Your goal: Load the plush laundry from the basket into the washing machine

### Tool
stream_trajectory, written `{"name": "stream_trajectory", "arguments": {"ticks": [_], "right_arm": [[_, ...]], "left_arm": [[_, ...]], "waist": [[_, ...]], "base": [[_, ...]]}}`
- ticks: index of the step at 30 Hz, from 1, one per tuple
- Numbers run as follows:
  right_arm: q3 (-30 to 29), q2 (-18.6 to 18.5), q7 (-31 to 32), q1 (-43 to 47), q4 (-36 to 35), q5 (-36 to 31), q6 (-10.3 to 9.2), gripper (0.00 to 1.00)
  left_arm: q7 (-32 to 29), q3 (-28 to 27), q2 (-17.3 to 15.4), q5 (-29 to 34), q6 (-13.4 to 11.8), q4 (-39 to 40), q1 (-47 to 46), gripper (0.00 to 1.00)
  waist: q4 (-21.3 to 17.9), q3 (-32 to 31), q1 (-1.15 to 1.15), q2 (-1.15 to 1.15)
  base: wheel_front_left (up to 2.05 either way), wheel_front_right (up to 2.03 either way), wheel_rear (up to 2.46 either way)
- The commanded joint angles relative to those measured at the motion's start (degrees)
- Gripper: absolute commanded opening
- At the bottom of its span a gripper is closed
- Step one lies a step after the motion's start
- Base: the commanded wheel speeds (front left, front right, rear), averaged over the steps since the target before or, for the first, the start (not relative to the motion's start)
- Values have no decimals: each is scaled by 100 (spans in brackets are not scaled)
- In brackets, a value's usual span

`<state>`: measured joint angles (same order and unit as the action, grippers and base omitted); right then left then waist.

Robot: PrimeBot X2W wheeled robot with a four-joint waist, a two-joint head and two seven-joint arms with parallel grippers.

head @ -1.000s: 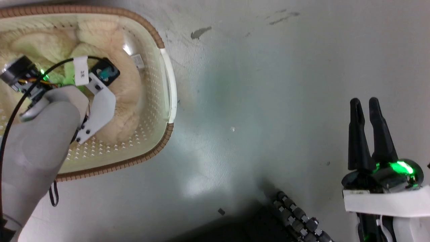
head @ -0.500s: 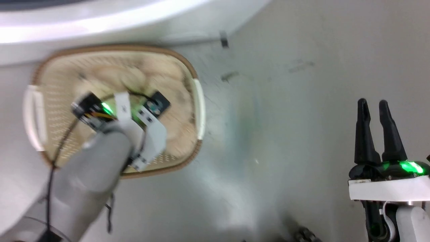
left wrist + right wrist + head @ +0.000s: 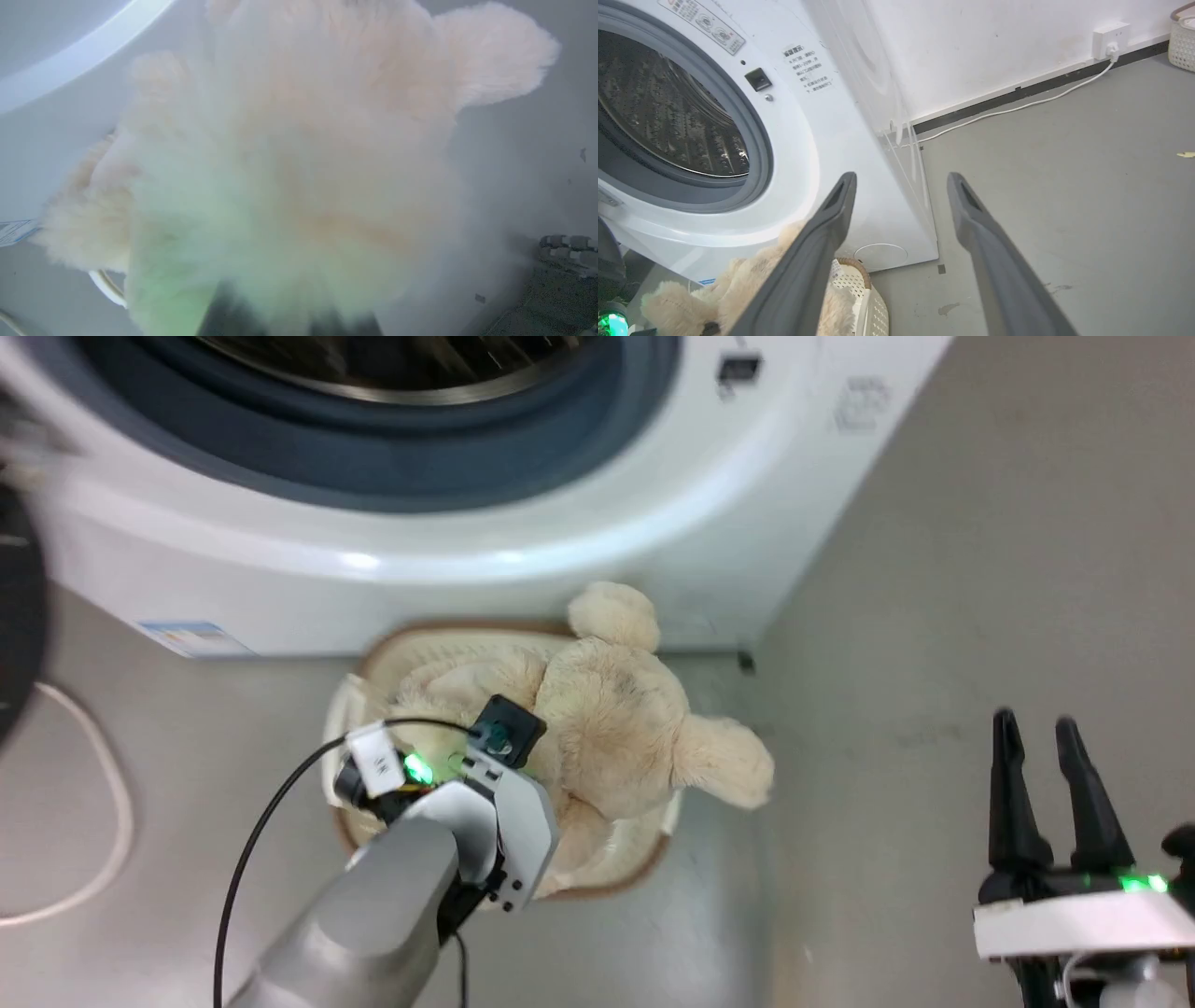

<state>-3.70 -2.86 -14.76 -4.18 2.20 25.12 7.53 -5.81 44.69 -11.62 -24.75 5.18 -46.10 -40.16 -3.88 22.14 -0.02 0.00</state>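
One plush laundry [image 3: 616,728] — over basket [image 3: 448,644]

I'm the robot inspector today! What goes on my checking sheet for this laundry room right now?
Surface: grey floor, with a dark stain.
Job's things: the plush laundry hangs over the basket, not yet in the washing machine, whose drum stands open.
Clutter: yellowish scrap on the floor; second basket by the wall.
Grippers: left pincer buried in the plush's fur, seemingly clamped on it; right pincer open, holding nothing.
Cables: black cable along the left arm; white cord on the floor; another white cord running to a wall socket.
Surroundings: white wall with dark skirting.
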Motion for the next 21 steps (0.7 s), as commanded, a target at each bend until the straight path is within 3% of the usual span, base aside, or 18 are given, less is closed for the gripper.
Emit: {"name": "stream_trajectory", "arguments": {"ticks": [1,13,21], "right_arm": [[-20,-1,-24,78,31,-31,-4,100],[-173,-1,-24,634,213,-90,-4,100],[-157,-1,-24,704,211,-85,-4,100]], "left_arm": [[80,-61,11,-49,-32,12,48,0],[1615,-857,398,-786,-448,526,663,0],[2049,-1293,387,-789,-762,1240,873,0]], "waist": [[489,-621,2,0],[927,-1605,2,0],[893,-1737,2,0]], "base": [[0,0,0],[0,0,0],[0,0,0]]}}
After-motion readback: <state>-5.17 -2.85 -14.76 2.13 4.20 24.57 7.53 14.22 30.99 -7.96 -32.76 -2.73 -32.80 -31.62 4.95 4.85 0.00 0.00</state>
